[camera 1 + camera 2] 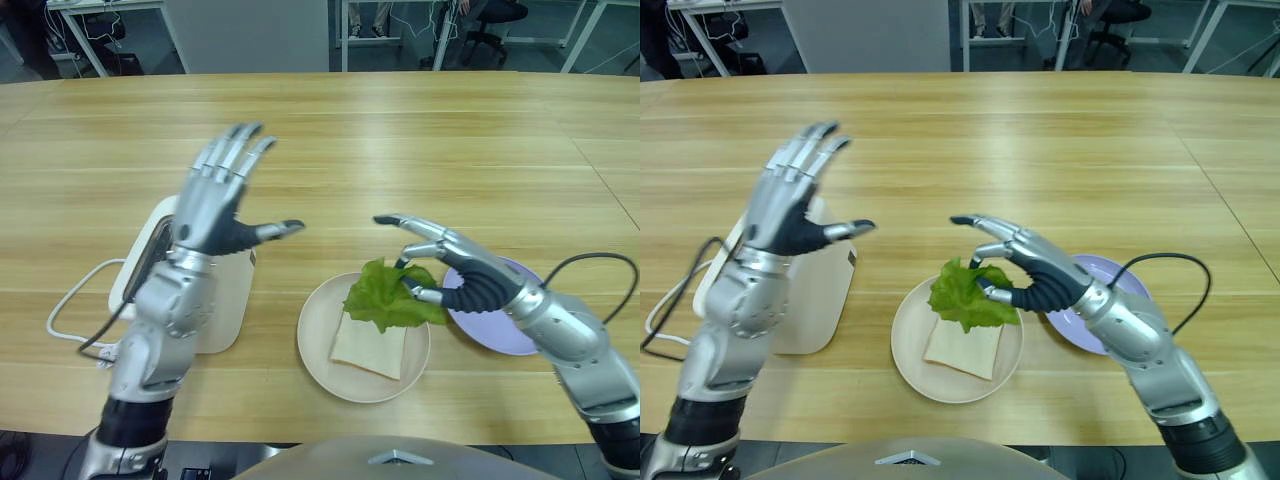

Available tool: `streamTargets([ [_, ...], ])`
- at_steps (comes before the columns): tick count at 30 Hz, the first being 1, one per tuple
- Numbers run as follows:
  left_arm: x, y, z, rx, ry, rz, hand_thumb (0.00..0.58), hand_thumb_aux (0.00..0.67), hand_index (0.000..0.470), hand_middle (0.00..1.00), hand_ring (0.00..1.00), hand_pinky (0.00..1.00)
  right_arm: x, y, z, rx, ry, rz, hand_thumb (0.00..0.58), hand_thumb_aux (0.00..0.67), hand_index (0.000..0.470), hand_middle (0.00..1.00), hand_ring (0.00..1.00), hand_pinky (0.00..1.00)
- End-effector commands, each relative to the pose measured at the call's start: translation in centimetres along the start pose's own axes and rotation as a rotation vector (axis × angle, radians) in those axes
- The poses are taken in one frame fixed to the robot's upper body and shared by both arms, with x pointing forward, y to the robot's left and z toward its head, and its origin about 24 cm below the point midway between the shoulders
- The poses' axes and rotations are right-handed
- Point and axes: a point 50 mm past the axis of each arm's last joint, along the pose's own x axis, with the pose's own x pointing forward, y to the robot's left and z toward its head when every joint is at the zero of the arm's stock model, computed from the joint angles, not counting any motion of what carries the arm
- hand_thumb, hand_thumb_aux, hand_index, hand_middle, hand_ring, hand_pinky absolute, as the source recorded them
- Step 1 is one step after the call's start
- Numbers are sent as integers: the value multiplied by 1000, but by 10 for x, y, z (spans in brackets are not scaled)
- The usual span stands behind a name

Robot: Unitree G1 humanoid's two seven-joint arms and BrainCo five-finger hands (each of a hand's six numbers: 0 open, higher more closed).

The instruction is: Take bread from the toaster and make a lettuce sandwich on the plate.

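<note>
The toaster (230,300) sits right under the left hand (210,205), which is spread wide open and empty, so it's way closer. The right hand (470,280) is at the lettuce's (385,300) right edge, can't tell if it's gripping.

**An office or lab workroom**

The broad light-wood surface (420,150) is built of joined panels, like a meeting table, and runs across the whole width of the view. Behind it stand white metal-framed desks (85,12) with loose cables (108,32) hanging under them. A black swivel chair (492,18) and a plain grey partition (245,35) stand there too. The floor (540,58) is dark grey. All this suits an office or a lab rather than a home.
</note>
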Motion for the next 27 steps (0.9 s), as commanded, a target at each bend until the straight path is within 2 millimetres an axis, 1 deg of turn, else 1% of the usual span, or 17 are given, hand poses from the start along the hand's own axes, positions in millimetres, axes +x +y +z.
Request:
streamTargets([
  [1,-9,25,-11,62,108,23,0,0,0,0,0,0,8,21,-22,79,67,85,580,670,460,0,0,0],
  [3,-13,31,-16,105,168,12,0,0,0,0,0,0,12,29,-30,99,96,107,580,670,460,0,0,0],
  [6,-24,35,-31,190,291,-46,0,0,0,0,0,0,17,42,-43,145,141,144,580,670,460,0,0,0],
  [9,-36,29,-47,249,419,-150,0,0,0,0,0,0,18,52,-55,167,193,170,580,670,460,0,0,0],
  [10,-40,26,-52,264,456,-185,0,0,0,0,0,0,18,54,-56,170,199,182,580,670,460,0,0,0],
  [13,-50,15,-67,291,554,-301,0,0,0,0,0,0,19,58,-39,189,137,209,580,670,460,0,0,0],
  [16,-58,-1,-76,257,615,-410,0,0,0,0,0,0,18,56,-19,213,72,227,580,670,460,0,0,0],
  [20,-62,-15,-77,209,634,-476,0,0,0,0,0,0,18,49,-1,242,16,229,580,670,460,0,0,0],
  [22,-64,-19,-76,188,640,-500,0,0,0,0,0,0,17,45,3,252,8,224,580,670,460,0,0,0],
  [24,-64,-23,-75,174,637,-524,0,0,0,0,0,0,16,43,3,252,18,219,580,670,460,0,0,0],
  [25,-64,-24,-74,166,632,-530,445,347,238,0,0,0,16,43,1,258,29,218,580,670,460,0,0,0],
  [26,-63,-25,-73,160,625,-533,445,347,238,0,0,0,15,43,-2,259,43,215,580,670,460,0,0,0],
  [27,-63,-25,-72,152,619,-535,580,670,460,0,0,0,15,44,-5,257,54,218,580,670,460,0,0,0],
])
